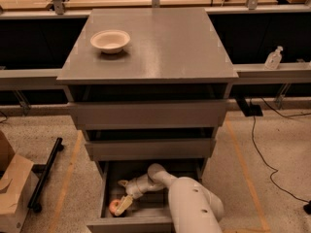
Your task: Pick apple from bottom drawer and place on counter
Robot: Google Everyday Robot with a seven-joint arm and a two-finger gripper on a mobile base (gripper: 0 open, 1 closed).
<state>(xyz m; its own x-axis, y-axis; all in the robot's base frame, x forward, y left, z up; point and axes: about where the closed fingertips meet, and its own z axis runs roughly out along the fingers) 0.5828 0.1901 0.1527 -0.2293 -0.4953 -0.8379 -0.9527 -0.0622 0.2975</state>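
The small red apple (114, 207) lies at the front left of the open bottom drawer (131, 224), the lowest grey drawer of the cabinet. My arm reaches down into that drawer from the right. My gripper (123, 204) sits right against the apple's right side, partly covering it. The grey counter (160, 42) is the cabinet's flat top, far above the gripper. My white arm body hides the drawer's right half.
A white bowl (110, 40) stands at the counter's back left. Two wider grey drawers sit slightly open above the bottom one. A cardboard box (12, 188) and a black pole (46, 173) lie on the floor at left. A clear bottle (273, 58) stands on the right ledge. A cable (257, 152) runs across the floor at right.
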